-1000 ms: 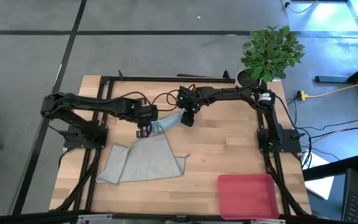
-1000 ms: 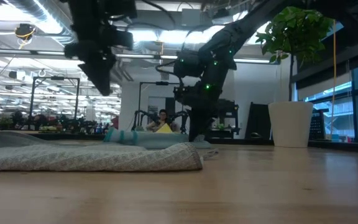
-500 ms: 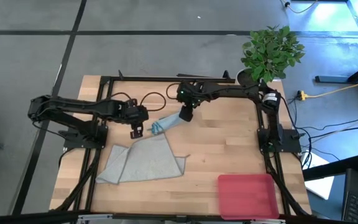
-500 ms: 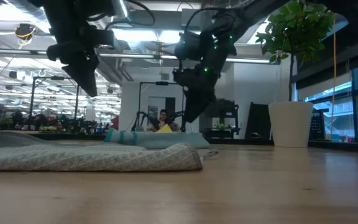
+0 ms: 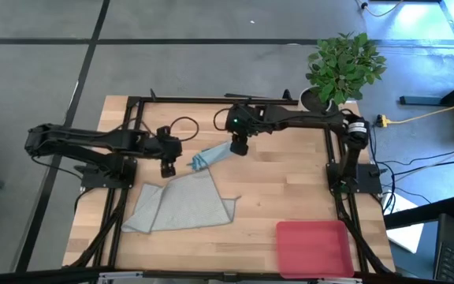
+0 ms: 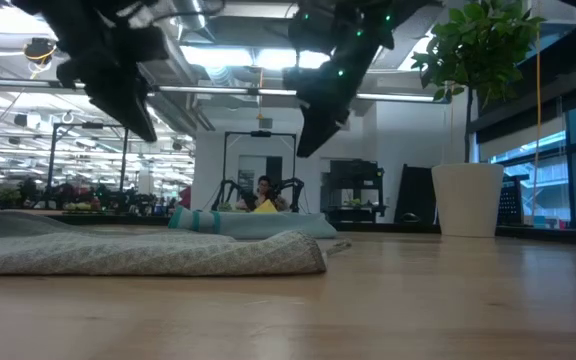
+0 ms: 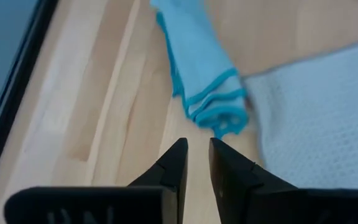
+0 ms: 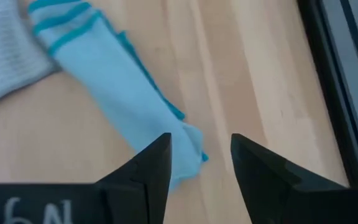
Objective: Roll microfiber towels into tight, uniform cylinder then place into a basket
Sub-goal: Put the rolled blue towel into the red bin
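Note:
The light teal-blue towel [image 5: 210,156], rolled into a loose cylinder, lies slantwise on the table's far middle part; it also shows in both wrist views [image 7: 204,81] [image 8: 123,93]. One end of it lies at the far corner of the pale grey-green towel [image 5: 181,203], which is spread flat. My left gripper [image 5: 167,167] hovers left of the roll, open by a narrow gap and holding nothing. My right gripper [image 5: 239,147] hangs above the roll's other end, open and holding nothing. The pink basket [image 5: 314,246] sits at the near right corner.
A potted plant [image 5: 344,67] stands at the far right corner, its white pot [image 6: 466,200] showing in the low view. A black frame [image 5: 211,100] runs along the table's edges. Bare wood lies between the grey-green towel and the basket. A person [image 6: 261,190] sits far behind the table.
My right gripper has risen off the teal roll's right end and now hangs clear above it. My left gripper has drawn back from the roll toward the table's left edge. The roll and the grey-green towel lie as before.

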{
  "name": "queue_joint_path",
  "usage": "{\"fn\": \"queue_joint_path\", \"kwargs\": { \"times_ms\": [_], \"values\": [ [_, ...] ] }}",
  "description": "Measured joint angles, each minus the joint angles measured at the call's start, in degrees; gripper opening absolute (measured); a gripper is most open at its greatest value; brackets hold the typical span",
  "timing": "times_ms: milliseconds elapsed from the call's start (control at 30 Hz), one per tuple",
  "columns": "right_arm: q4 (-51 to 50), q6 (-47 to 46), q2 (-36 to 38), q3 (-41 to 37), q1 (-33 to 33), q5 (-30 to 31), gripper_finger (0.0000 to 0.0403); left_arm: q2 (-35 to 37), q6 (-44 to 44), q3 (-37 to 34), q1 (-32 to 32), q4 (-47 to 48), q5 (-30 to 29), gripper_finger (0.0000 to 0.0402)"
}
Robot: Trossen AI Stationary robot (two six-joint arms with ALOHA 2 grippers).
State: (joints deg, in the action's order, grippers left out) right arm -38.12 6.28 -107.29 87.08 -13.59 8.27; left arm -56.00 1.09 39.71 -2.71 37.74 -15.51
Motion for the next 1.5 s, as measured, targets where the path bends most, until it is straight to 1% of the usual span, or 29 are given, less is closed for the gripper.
{"fn": "queue_joint_path", "kwargs": {
  "times_ms": [167, 300, 567, 1267, 1367, 1467, 1500],
  "values": [
    [1.0, 4.5, 0.5, -0.4, 3.5, -0.4, 0.0166, 5.2, -0.2, -2.7, 1.0, -3.1, 1.3, 0.0056],
    [3.2, 6.4, 0.5, -0.4, 5.4, -0.5, 0.0166, 7.0, -0.7, -3.3, 1.3, -3.7, 1.3, 0.0056],
    [4.1, 6.4, 0.5, -0.4, 7.2, -0.5, 0.0166, 7.1, -0.3, -3.4, 1.3, -3.9, 1.3, 0.0057],
    [4.0, 6.2, 0.5, -0.4, 7.1, -0.5, 0.0166, 7.1, -0.2, -3.4, 1.3, -3.9, 1.2, 0.0057],
    [4.1, 6.2, 0.5, -0.4, 7.1, -2.8, 0.0166, 7.1, -0.2, -3.4, 1.3, -3.9, 1.2, 0.0057],
    [4.1, 6.2, 0.5, -0.4, 7.1, -7.1, 0.0166, 7.1, -0.2, -3.4, 1.3, -3.9, 1.2, 0.0057],
    [4.0, 6.1, 0.5, -0.4, 7.1, -9.5, 0.0166, 7.1, -0.2, -3.4, 1.3, -3.9, 1.2, 0.0057]
  ]
}}
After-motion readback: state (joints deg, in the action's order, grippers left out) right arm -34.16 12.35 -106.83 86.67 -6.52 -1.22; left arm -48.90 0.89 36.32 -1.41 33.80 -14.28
